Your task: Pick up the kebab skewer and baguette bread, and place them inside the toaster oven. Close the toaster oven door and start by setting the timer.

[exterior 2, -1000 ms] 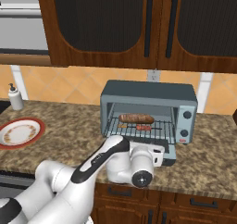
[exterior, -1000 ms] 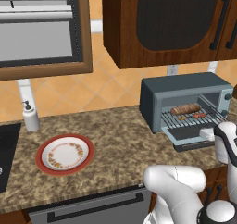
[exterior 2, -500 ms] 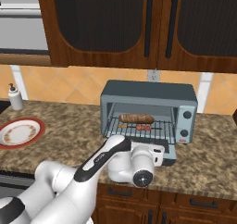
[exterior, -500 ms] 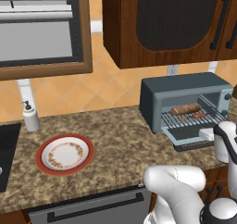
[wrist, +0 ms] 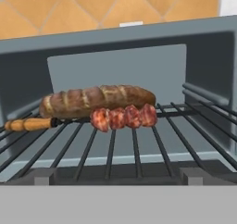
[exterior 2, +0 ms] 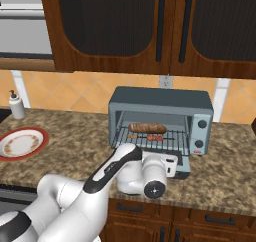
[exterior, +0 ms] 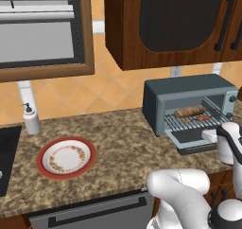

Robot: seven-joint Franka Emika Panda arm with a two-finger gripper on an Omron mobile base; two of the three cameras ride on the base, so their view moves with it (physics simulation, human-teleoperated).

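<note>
In the left base view, the boxy blue-grey toaster oven (exterior: 189, 93) stands on the speckled brown stone counter (exterior: 118, 152) at the right, under a dark wooden wall cabinet (exterior: 175, 24). Its blue-grey drop-down door (exterior: 191, 139) lies folded open and flat in front of it. On the wire rack inside, the plump golden-brown baguette bread (exterior: 189, 111) lies lengthwise, with the red-brown meat chunks of the kebab skewer (exterior: 202, 118) just in front of it. Well to the left sit a round white plate with a red rim (exterior: 66, 157) and a small white soap dispenser (exterior: 31, 119). The white robot arm (exterior: 182, 195) rises at the lower right.

In the right base view, the same oven (exterior 2: 160, 117) faces the camera, with small round knobs (exterior 2: 201, 124) on its right strip. The baguette (exterior 2: 146, 128) lies across the rack and the skewer's meat (exterior 2: 154, 137) sits just before it. The arm's white wrist (exterior 2: 150, 173) hangs over the open door (exterior 2: 181, 165), covering most of it. The plate (exterior 2: 21, 142) and dispenser (exterior 2: 17, 105) stand far left.

In the hand view, looking straight into the oven cavity, the baguette (wrist: 97, 100) lies behind the skewer (wrist: 92, 119), touching it; the skewer's pale wooden handle end (wrist: 28, 124) points left and four meat chunks sit near the middle. Both rest on the dark wire rack (wrist: 134, 149). The fingers are spread wide open and hold nothing.
</note>
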